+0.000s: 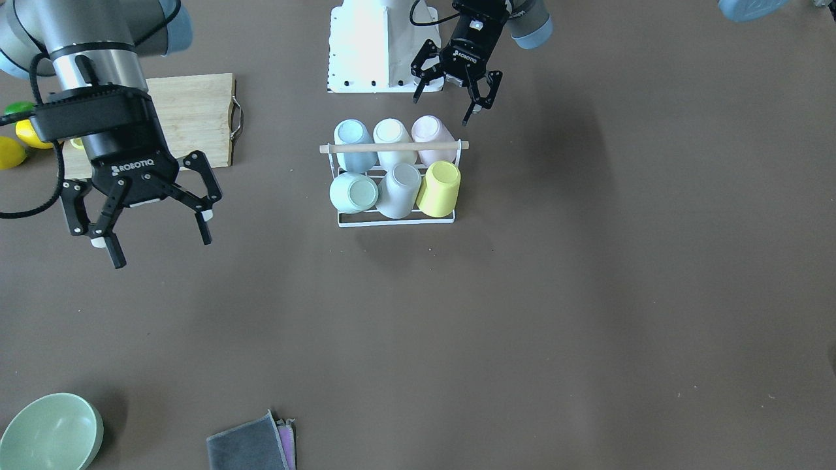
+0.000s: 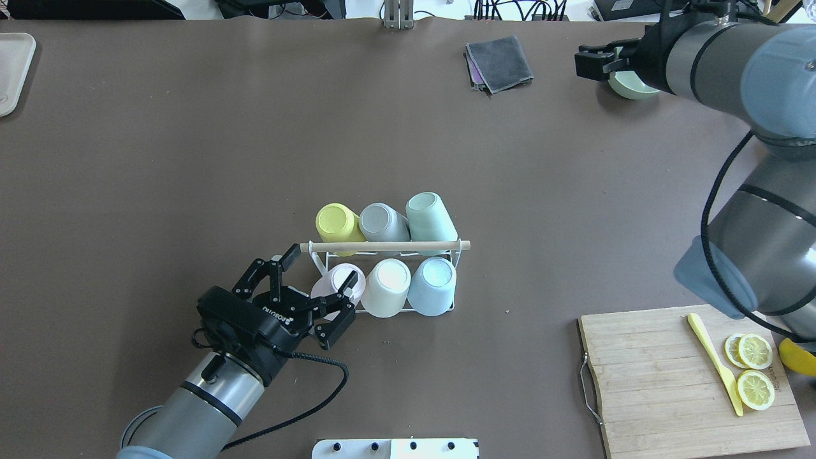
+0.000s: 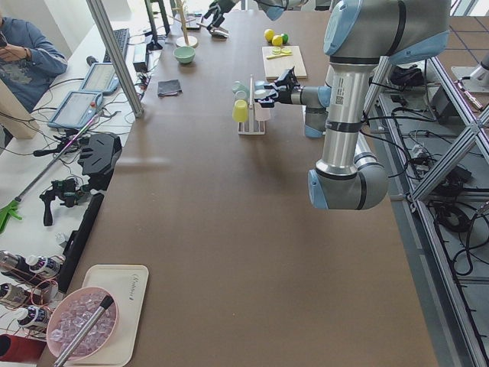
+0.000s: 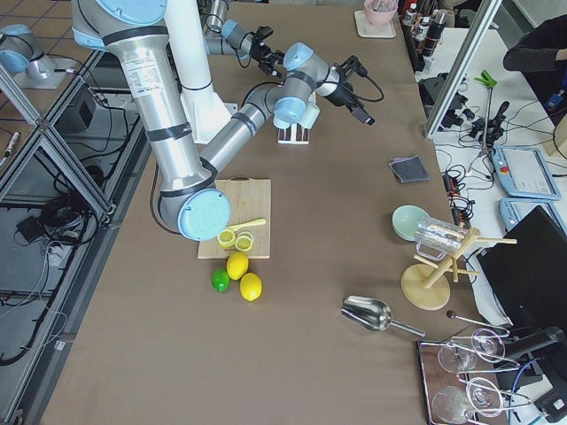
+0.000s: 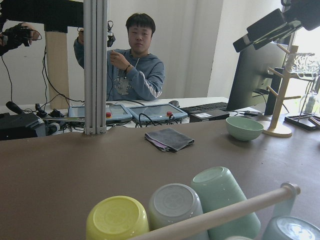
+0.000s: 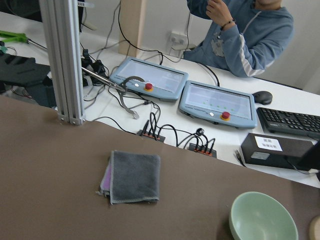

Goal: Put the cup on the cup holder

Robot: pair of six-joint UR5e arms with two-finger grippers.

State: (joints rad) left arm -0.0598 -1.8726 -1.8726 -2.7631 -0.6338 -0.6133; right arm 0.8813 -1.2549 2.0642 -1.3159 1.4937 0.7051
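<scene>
The cup holder is a white wire rack with a wooden rod across its top, at mid-table. Several pastel cups sit tilted on its prongs in two rows, among them a pink cup and a yellow cup. My left gripper is open and empty, just beside the pink cup on the robot's side, not touching it. My right gripper is open and empty, held high, away from the rack. The left wrist view shows the rod and the yellow cup.
A wooden cutting board with lemon slices and a yellow knife lies on the robot's right. A green bowl and a folded grey cloth lie at the far edge. Whole lemons sit beside the board.
</scene>
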